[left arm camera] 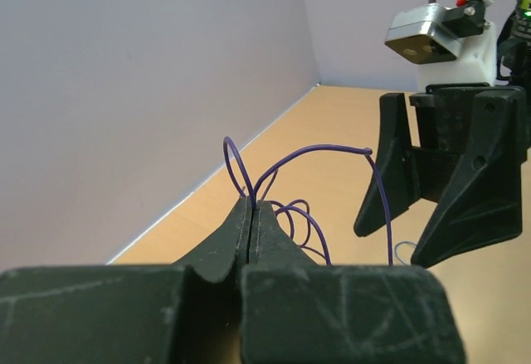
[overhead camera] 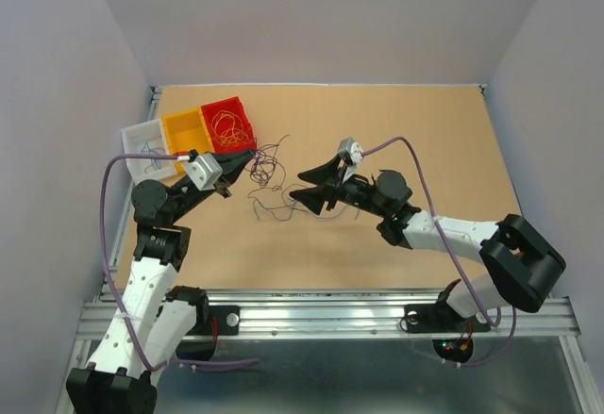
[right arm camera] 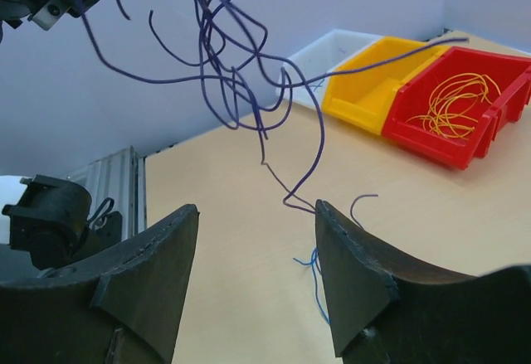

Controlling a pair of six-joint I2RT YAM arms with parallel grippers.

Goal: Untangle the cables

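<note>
Left hand: fingers pressed together, pinching purple cables; the pinch shows best in the left wrist view. Right hand: spread, holding nothing. Its wrist view shows those cables dangling above the surface, and orange-yellow cables in the red bin.

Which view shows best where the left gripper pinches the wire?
Left wrist: the left gripper is shut on a purple wire at its tips. Top view shows it tiny; right wrist shows only the tangle hanging.
</note>
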